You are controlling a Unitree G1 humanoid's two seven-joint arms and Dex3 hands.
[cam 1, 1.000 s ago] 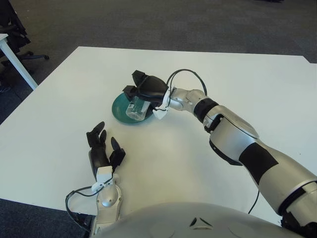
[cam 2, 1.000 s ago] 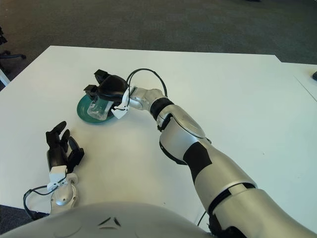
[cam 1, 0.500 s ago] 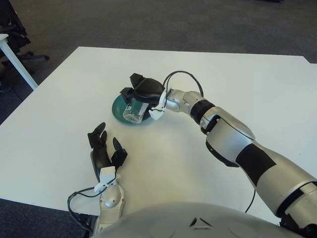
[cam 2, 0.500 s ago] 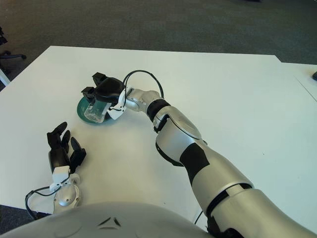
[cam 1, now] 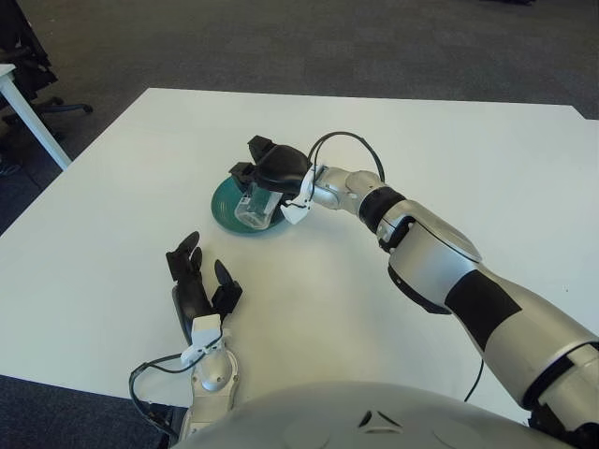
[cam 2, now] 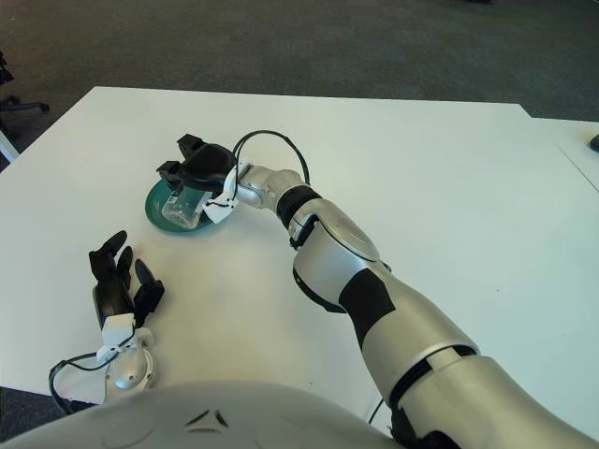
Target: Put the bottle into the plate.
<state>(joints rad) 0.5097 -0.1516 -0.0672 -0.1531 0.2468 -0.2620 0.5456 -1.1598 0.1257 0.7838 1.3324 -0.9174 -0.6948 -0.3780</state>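
Note:
A dark green plate (cam 1: 225, 208) sits on the white table (cam 1: 487, 168), left of centre. Over it my right hand (cam 1: 271, 168) reaches from the right, fingers curled around a clear plastic bottle (cam 1: 255, 207). The bottle hangs tilted under the hand, its lower end over the plate's front part; whether it touches the plate I cannot tell. In the right eye view the same bottle (cam 2: 182, 210) shows below the black fingers. My left hand (cam 1: 197, 285) stays idle near the table's front edge, fingers spread and holding nothing.
A black cable (cam 1: 346, 140) loops above the right wrist. Beyond the table is dark carpet; a white desk leg (cam 1: 33, 117) and an office chair base (cam 1: 56, 105) stand at the far left.
The right hand shifted the bottle slightly leftward over the plate, then a little back right. The left hand crept slightly back and right.

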